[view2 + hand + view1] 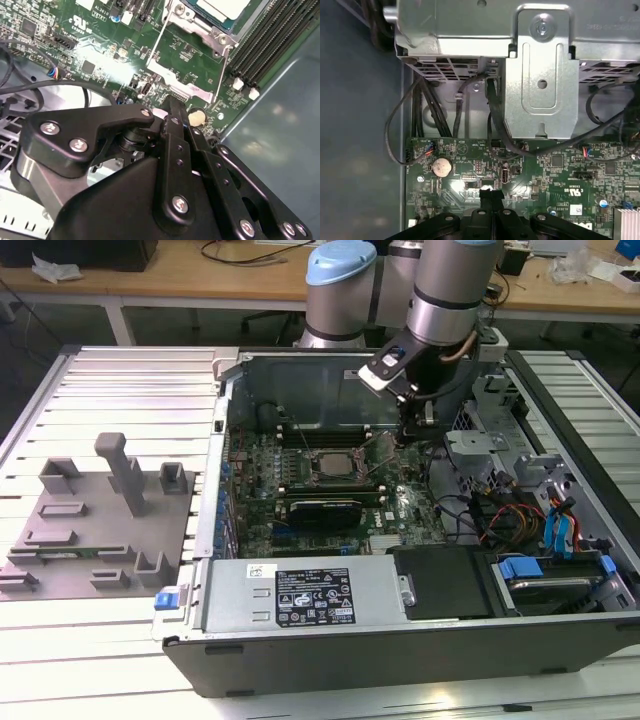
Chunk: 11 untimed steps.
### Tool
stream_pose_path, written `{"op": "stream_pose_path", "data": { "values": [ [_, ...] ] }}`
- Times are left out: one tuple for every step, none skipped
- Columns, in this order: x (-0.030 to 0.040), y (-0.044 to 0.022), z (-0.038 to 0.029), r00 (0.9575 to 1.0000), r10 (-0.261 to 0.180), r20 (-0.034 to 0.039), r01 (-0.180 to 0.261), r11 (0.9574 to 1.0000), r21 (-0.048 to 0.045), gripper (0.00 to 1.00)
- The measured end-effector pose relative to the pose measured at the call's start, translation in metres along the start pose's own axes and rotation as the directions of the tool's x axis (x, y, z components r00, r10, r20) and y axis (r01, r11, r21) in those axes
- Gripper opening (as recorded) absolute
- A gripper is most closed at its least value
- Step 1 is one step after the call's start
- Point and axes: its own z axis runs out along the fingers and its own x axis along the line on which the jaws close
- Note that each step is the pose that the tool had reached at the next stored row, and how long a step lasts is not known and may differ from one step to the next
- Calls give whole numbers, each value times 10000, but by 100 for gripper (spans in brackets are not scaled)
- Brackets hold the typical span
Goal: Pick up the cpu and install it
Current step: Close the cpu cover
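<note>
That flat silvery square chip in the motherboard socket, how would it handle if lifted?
The flat silvery square chip looks thin and rigid, so probably light. Its smooth metal top may be slippery. Lying flat, it is unlikely to roll.

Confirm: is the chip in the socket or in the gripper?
In the socket: the chip lies flat within it on the board, apart from the gripper.

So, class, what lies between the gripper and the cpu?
In the second wrist view, a metal frame and bare green board lie between gripper and cpu.
</note>
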Motion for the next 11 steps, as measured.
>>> {"op": "stream_pose_path", "data": {
  "values": [
    [0,0,21,10000,1,1,-1,10000,4,11],
    [-1,0,36,10000,1,2,-1,10000,6,11],
    [-1,1,50,10000,0,1,0,10000,8,11],
    [-1,1,54,10000,0,2,0,10000,8,11],
    [-1,1,54,10000,0,4,0,10000,8,11],
    [-1,1,54,10000,0,5,0,10000,8,11],
    [-1,1,55,10000,0,3,0,10000,8,11],
    [-1,1,56,10000,0,2,0,10000,7,11],
    [-1,1,57,10000,0,2,0,10000,8,11],
    [-1,1,57,10000,0,2,0,10000,7,11],
    [0,0,58,10000,-1,1,1,10000,7,11]
  ]
}}
